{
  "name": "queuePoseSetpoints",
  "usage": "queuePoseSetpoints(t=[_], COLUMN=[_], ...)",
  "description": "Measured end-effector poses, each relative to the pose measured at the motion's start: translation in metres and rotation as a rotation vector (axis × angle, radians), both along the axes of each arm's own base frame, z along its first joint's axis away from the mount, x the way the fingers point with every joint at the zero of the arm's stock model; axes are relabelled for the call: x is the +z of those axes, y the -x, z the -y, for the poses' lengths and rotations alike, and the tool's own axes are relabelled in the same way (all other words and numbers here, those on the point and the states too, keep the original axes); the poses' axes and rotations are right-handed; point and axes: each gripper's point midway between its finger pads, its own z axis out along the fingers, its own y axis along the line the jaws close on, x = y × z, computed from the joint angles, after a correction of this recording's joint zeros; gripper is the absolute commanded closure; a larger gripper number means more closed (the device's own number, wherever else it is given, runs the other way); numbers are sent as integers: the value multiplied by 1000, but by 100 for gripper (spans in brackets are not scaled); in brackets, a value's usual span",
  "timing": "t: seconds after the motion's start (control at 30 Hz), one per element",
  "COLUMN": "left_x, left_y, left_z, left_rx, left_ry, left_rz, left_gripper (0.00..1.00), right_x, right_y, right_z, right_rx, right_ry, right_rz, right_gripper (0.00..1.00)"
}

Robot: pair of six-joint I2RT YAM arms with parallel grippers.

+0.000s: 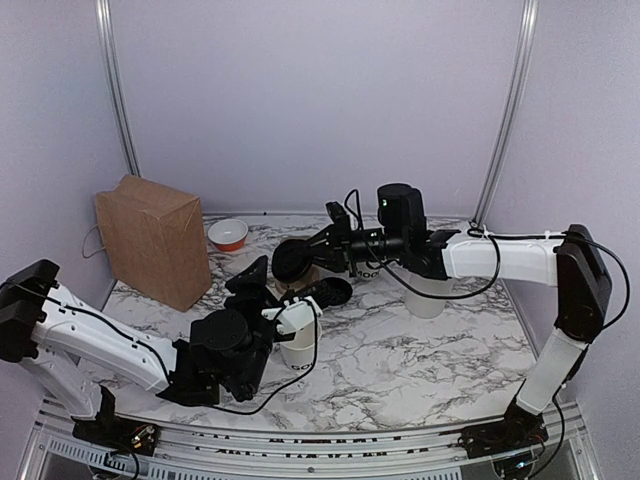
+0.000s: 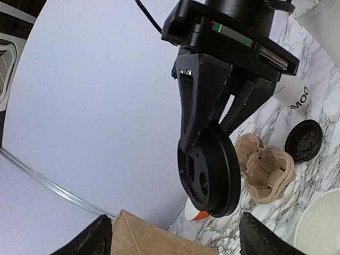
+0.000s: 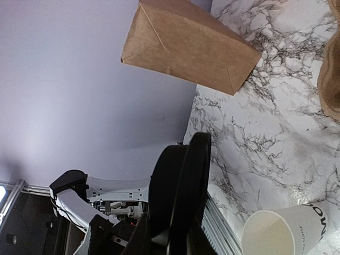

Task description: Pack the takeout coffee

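1. Left pincer (image 1: 292, 314): released, fingers spread wide with nothing between them. It sits well higher than the rim of the cup. It does not touch the cup.
2. Cup (image 1: 300, 350): white paper, upright on the marble tabletop (image 1: 420, 370) near the front edge, mouth open and lidless. Its inside is empty. In the right wrist view the side lettering reads "MO" and the rest is hidden round the cup's curve.
3. Right pincer (image 2: 207, 135): clenched on the lid (image 2: 212, 175). The lid is black, held by its rim on edge in the air, beyond the cup and apart from it.
4. Carrier (image 2: 265, 167): brown moulded pulp, on the tabletop beneath the right pincer.
5. Second lid (image 2: 304, 141): black, lying flat just beside the carrier.
6. Far cup (image 2: 295, 95): white, reads "MOO". Most of it is hidden behind the right pincer.
7. Clear cup (image 1: 428, 295): translucent, its top covered by the right arm.
8. Bag (image 1: 152, 240): brown paper, standing at the far left, no print visible.
9. Bowl (image 1: 228, 235): red and white, by the back wall beside the bag. You cannot make out its contents.
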Motion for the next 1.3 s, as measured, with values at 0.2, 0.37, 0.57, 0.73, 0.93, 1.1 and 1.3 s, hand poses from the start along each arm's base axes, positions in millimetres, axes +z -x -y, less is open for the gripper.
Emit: queuePoseSetpoints(t=[0.2, 0.37, 0.57, 0.73, 0.93, 1.1, 1.3], left_x=[-3, -1, 12, 14, 18, -1, -46], left_y=[8, 14, 19, 1, -37, -63, -74], left_z=[-9, -20, -29, -53, -98, -119, -122], left_rx=[-23, -69, -135, -118, -46, -2, 38], left_ry=[90, 225, 453, 662, 956, 1134, 1246], left_rz=[-79, -183, -333, -465, -590, -750, -991], left_gripper=[7, 4, 3, 2, 1, 1, 2], right_x=[-8, -14, -9, -7, -21, -36, -40], right_y=[-4, -3, -3, -1, 6, 13, 22], right_z=[4, 9, 15, 17, 23, 29, 27], right_rx=[-25, -39, -52, -48, -39, -29, 1], right_ry=[13, 25, 25, 35, 69, 105, 114], right_rz=[-2, -1, 34, 63, 49, 19, 8], right_gripper=[90, 90, 90, 90, 90, 90, 90])
